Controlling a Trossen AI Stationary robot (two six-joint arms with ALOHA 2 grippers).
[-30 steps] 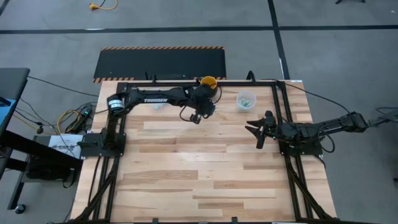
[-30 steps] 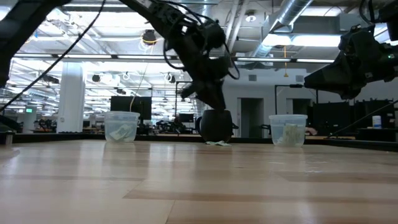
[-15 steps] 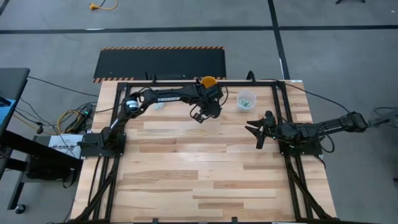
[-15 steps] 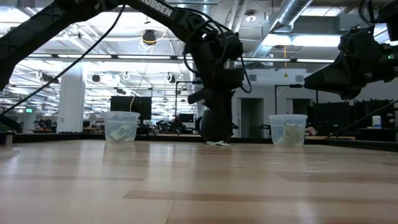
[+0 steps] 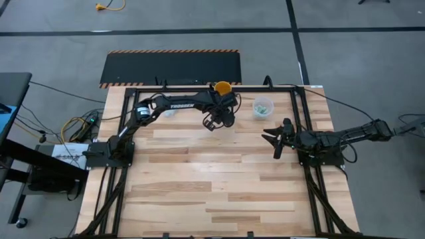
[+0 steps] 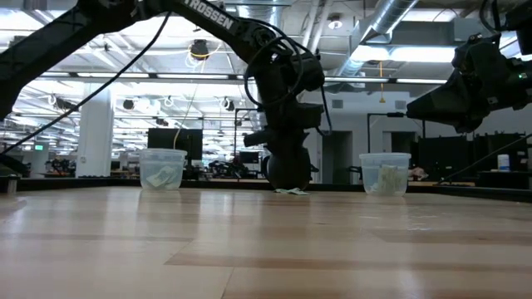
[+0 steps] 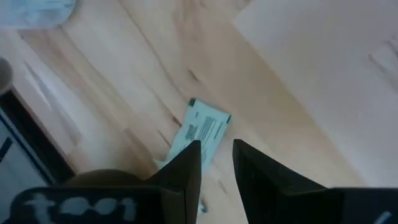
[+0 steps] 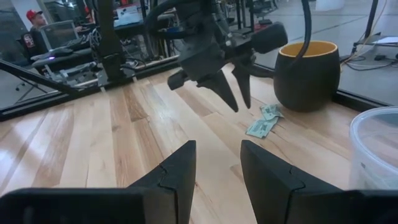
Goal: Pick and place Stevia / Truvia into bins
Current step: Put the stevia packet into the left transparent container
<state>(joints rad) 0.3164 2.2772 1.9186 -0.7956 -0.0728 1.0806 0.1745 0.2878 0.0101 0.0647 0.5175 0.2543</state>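
Two or three light green and white Stevia sachets (image 8: 263, 122) lie flat on the wood just in front of the yellow-orange cup (image 8: 308, 72); one shows in the left wrist view (image 7: 202, 129). My left gripper (image 5: 214, 124) hangs open, fingers pointing down, just above them (image 8: 241, 107), and touches nothing. One clear bin (image 6: 162, 169) stands to the table's left of the cup, the other (image 5: 262, 106) to its right; both hold sachets. My right gripper (image 5: 274, 141) waits open at the right side.
The yellow-orange cup (image 5: 222, 87) stands at the far edge right behind the left gripper. A black frame rail runs along the far edge (image 5: 199, 85). Bare wood stretches over the middle and near part of the table (image 5: 212, 186).
My left gripper has come down and turned a little, ending low over the sachets. The arm's elbow has moved toward the table's right. The right arm has kept still.
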